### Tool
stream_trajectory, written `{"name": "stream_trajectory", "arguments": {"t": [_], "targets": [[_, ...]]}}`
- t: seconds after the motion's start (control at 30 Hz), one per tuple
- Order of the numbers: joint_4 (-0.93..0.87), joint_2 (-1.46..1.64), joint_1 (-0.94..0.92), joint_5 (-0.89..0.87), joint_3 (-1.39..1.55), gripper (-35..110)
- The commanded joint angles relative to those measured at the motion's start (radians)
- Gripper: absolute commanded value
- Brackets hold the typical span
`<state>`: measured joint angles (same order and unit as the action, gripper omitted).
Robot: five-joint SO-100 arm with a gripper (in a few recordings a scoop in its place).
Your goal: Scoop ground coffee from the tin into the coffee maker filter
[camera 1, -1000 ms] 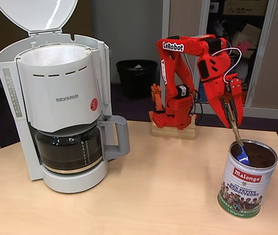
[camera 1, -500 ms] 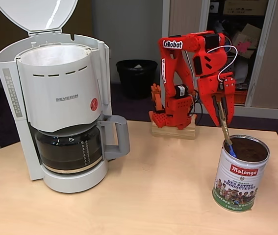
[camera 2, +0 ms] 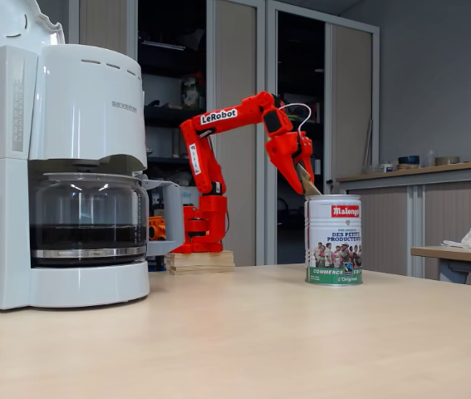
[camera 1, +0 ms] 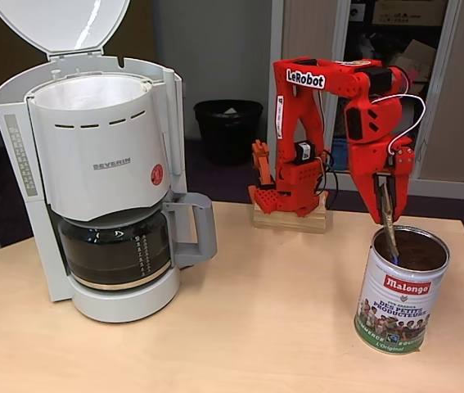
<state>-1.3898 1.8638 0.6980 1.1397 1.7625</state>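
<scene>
The Malongo tin (camera 1: 403,286) stands open at the table's right, dark ground coffee (camera 1: 418,250) showing inside. My red gripper (camera 1: 387,206) hangs just above its rim, shut on a spoon (camera 1: 390,232) whose handle slants down into the tin; the blue scoop end dips into the coffee at the left inner wall. The white Severin coffee maker (camera 1: 101,164) stands at the left with its lid up, and the white paper filter (camera 1: 92,88) lines its basket. From the side, the gripper (camera 2: 306,184) sits right over the tin (camera 2: 333,241), well to the right of the coffee maker (camera 2: 69,166).
A glass carafe (camera 1: 117,250) with dark liquid sits under the basket. The arm's wooden base (camera 1: 290,219) is at the table's back edge. A black waste bin (camera 1: 228,127) stands on the floor behind. Bare tabletop (camera 1: 272,311) lies between machine and tin.
The tin slid a little to the left and back. My gripper swung left, then came back right over the tin, and the spoon now stands steeper with its blue end lower in the coffee.
</scene>
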Motion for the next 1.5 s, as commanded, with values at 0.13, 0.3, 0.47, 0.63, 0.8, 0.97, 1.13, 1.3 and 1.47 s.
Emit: {"name": "stream_trajectory", "arguments": {"t": [0.13,0.3,0.47,0.63,0.8,0.97,1.13,1.3,1.47], "targets": [[-0.031,-0.115,0.095,-0.058,-0.089,0],[-0.052,-0.13,0.132,-0.097,-0.133,0],[-0.06,-0.127,0.141,-0.127,-0.152,0],[-0.098,-0.129,0.155,-0.146,-0.192,0],[-0.161,-0.152,0.186,-0.199,-0.272,0],[-0.19,-0.164,0.215,-0.27,-0.336,0],[-0.17,-0.146,0.215,-0.38,-0.364,0],[-0.114,-0.1,0.181,-0.538,-0.351,0],[-0.081,-0.06,0.146,-0.669,-0.313,0]]}}
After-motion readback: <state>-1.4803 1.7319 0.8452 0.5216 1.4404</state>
